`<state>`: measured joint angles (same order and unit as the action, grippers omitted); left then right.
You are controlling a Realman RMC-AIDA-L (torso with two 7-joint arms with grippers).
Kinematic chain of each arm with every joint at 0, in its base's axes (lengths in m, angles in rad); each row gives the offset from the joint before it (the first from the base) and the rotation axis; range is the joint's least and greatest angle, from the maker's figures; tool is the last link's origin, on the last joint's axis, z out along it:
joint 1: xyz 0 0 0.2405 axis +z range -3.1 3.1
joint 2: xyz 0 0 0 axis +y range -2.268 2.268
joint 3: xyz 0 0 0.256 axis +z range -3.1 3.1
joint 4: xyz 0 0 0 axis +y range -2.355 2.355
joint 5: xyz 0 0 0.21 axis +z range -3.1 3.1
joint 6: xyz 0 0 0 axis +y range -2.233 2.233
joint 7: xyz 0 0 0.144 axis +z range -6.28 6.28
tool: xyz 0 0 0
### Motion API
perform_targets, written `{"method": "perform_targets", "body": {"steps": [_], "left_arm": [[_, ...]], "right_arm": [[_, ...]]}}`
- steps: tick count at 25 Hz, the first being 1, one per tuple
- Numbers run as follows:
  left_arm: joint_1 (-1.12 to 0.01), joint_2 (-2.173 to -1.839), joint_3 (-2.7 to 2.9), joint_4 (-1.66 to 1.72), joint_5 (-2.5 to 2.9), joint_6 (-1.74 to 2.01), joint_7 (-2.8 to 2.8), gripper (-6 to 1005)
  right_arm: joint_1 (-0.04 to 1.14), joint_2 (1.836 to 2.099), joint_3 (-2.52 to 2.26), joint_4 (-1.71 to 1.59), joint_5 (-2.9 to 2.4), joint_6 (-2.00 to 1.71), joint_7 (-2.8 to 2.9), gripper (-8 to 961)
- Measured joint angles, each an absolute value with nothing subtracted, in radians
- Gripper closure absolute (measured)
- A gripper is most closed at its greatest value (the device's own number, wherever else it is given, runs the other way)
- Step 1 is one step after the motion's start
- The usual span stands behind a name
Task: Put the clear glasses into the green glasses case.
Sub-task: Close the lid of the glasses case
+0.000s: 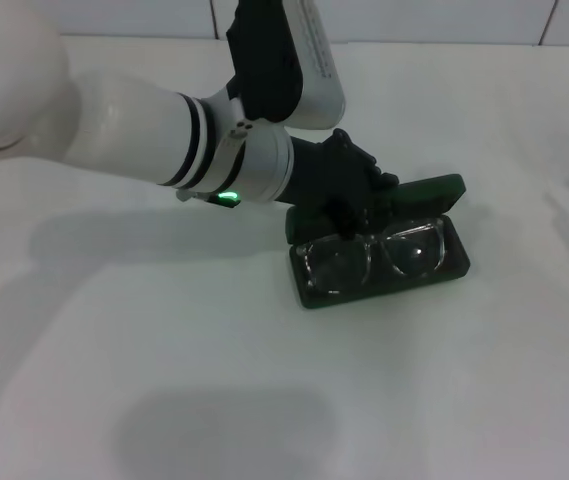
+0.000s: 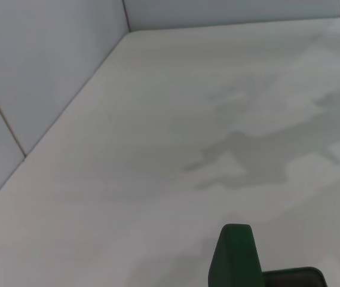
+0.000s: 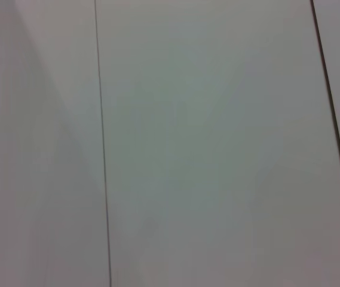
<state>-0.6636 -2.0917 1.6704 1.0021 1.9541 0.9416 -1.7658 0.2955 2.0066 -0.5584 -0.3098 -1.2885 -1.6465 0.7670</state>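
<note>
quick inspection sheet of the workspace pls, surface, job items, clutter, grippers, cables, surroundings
surface: white table, bare apart from the case, with shadows on it
job's things: green glasses case lies open, lid raised at the far side; clear glasses lie inside its tray, lenses up
clutter: nothing seen
grippers: left gripper is down at the case's far left edge, right over the glasses; whether it grips cannot be told. right gripper not in view; its wrist camera faces only white panels
cables: nothing seen
surroundings: white tiled wall behind the table; wall panels meet the table edge in the left wrist view
</note>
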Motion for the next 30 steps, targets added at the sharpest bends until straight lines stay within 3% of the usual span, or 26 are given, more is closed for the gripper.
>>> {"method": "perform_targets", "body": {"steps": [24,30], "left_arm": [[-0.650,-2.094,1.667,1.006,1.945,0.952,-1.808,773],[-0.633,-2.091,1.644,1.037,1.894,0.989,-1.809,517]], "right_arm": [[0.302,2.006,-0.558,-0.311,-1.288,-1.649,0.767,607],[0.301,2.006,-0.558,-0.311,-1.288,-1.650,0.768,606]]}}
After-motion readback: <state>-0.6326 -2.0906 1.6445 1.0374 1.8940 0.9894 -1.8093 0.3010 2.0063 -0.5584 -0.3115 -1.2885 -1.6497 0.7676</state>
